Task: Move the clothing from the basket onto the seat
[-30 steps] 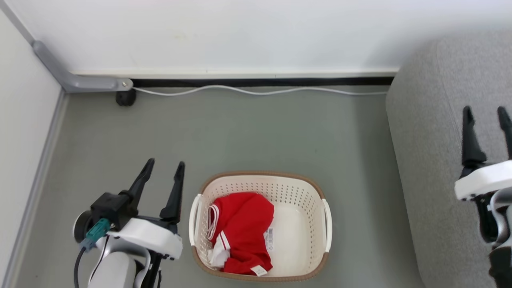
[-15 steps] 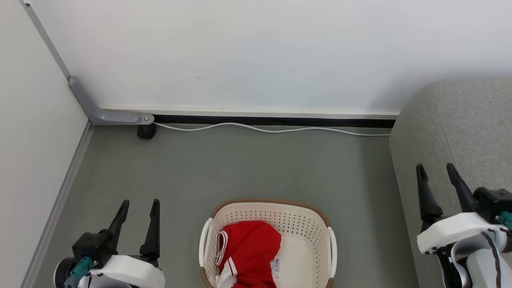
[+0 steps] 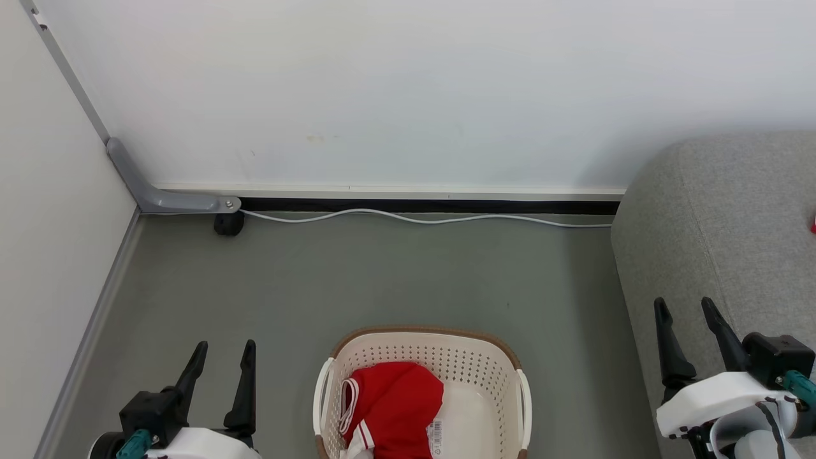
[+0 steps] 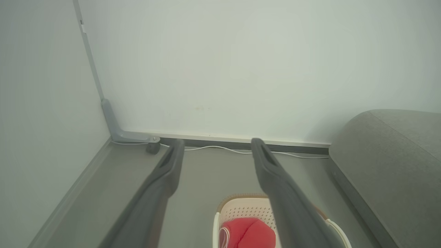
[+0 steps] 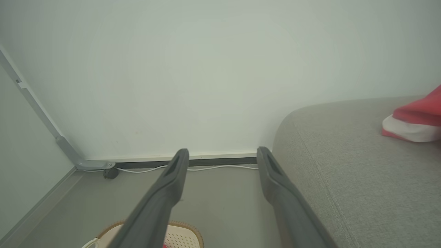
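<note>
The robot's left gripper (image 3: 226, 344) and right gripper (image 3: 682, 301): long tapered black jaws on boxy black mounts, glossy white wrist shells, a teal connector at each.

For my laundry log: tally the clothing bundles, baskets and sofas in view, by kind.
Red fabric clothing bundles with white trim: 2
Oval cream-white perforated plastic basket: 1
Large grey fabric sofa: 1
Total: 4
</note>
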Tool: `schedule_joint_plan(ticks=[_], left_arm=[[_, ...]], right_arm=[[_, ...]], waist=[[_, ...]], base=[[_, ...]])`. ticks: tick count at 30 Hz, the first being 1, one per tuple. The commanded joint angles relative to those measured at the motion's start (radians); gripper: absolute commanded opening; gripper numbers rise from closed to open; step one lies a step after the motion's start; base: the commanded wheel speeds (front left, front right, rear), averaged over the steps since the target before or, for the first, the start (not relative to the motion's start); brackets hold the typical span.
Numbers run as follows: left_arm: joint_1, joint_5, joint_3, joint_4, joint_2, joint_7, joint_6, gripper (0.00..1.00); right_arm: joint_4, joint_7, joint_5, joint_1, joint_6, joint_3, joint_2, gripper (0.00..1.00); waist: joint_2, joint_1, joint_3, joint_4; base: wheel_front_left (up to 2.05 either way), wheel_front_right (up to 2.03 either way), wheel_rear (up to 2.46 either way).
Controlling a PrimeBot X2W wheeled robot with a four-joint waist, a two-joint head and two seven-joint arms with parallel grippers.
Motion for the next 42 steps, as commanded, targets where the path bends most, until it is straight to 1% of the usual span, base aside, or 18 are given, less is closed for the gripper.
schedule_joint_plan(ticks=[1, 12, 19, 28, 42], left_arm=[[-0.011, -0.007, 0.027, -0.027, 0.007, -0.006, -0.006, 1.00], [-0.018, -0.024, 0.003, -0.024, 0.007, -0.006, -0.005, 1.00], [-0.037, -0.040, -0.027, -0.018, 0.007, -0.006, -0.001, 1.00], [-0.108, -0.088, -0.126, 0.017, 0.007, -0.006, 0.016, 1.00], [-0.316, -0.194, -0.327, 0.124, 0.007, -0.006, 0.048, 1.00]], right_arm=[[-0.031, -0.006, -0.015, -0.007, 0.003, 0.017, -0.004, 1.00], [-0.039, -0.006, -0.010, -0.017, 0.003, 0.017, -0.006, 1.00], [-0.061, -0.006, -0.006, -0.041, 0.003, 0.012, -0.014, 1.00], [-0.118, -0.006, -0.009, -0.123, 0.003, 0.022, -0.030, 1.00], [-0.208, -0.006, -0.008, -0.283, 0.003, 0.033, -0.079, 1.00]], waist=[[0.0000, 0.0000, -0.001, -0.001], [0.0000, 0.0000, 0.013, -0.004], [0.0000, 0.0000, 0.068, -0.003], [0.0000, 0.0000, 0.223, -0.008], [0.0000, 0.0000, 0.510, -0.027]], base=[[0.00, 0.00, 0.00], [0.00, 0.00, 0.00], [0.00, 0.00, 0.00], [0.00, 0.00, 0.00], [0.00, 0.00, 0.00]])
